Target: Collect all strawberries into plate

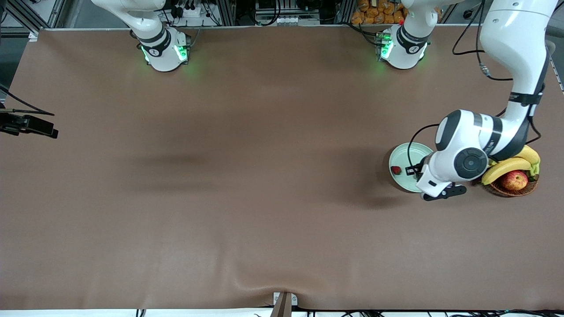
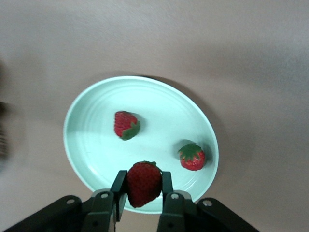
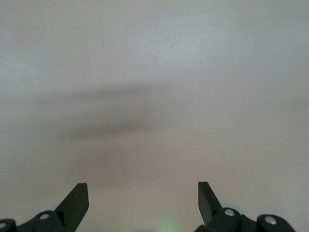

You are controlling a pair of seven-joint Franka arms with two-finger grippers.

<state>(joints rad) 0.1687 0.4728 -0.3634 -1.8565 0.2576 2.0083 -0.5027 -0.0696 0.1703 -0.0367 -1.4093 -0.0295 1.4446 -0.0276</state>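
Left gripper [image 2: 143, 186] pinches third small red strawberry [image 2: 143, 182] over round pale mint-green plate [image 2: 87, 145] at 6 o'clock rim; early release risks roll-off; right gripper [image 3: 143, 195] waits wide open w/ nothing held

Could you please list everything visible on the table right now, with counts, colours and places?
small red strawberries with green tops: three; two lie on the plate, one is held over the plate's rim.
round pale mint-green shallow plate: one, toward the left arm's end of the table, beside the basket.
brown woven wicker basket: one, toward the left arm's end of the table.
yellow bananas: a bunch, in the basket.
red-yellow apple: one, in the basket, nearer the front camera than the bananas.
brown table cover: one, covering the table.
left gripper: black fingers, shut on a strawberry, over the plate.
right gripper: black fingers, open, over bare table cover; this arm waits.
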